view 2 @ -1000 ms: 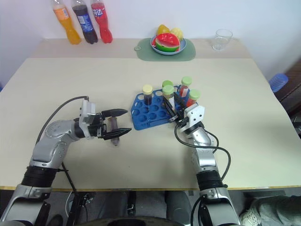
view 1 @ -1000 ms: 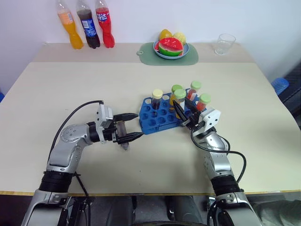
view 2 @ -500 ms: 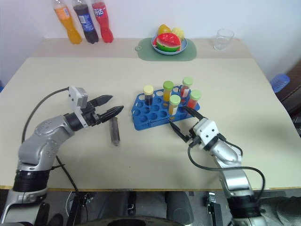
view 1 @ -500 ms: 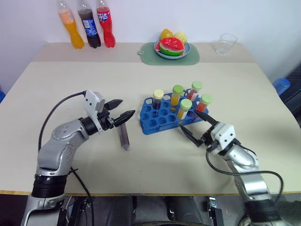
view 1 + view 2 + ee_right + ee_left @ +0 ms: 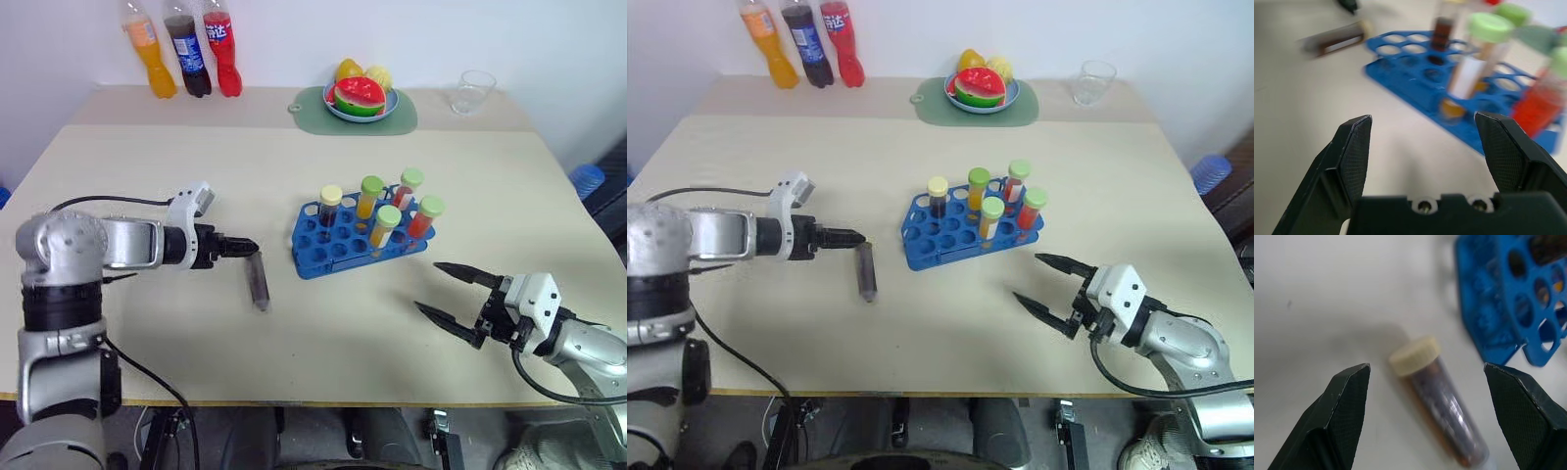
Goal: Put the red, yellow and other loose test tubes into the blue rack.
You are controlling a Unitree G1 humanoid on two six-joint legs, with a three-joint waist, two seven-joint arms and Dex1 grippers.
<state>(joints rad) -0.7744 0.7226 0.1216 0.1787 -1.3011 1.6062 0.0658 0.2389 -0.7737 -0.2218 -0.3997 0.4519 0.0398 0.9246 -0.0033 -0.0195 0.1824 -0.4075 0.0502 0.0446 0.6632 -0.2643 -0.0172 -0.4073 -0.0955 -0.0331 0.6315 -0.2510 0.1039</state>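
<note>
Dark capped test tube (image 5: 259, 280) lies centre-left, beside blue plastic rack (image 5: 338, 251). Left gripper (image 5: 1425, 382) and right gripper (image 5: 453, 294) both spread wide, empty.

1. Three soft-drink bottles stand in a row at the upper left of the frame: an orange bottle (image 5: 147, 51), a dark cola bottle (image 5: 185, 51) and a red bottle (image 5: 221, 51).
2. A green mat (image 5: 403, 117) lies at the upper middle, on the tan table (image 5: 196, 176).
3. A blue bowl of fruit (image 5: 361, 98) sits on the mat.
4. An empty clear glass (image 5: 473, 91) stands at the upper right.
</note>
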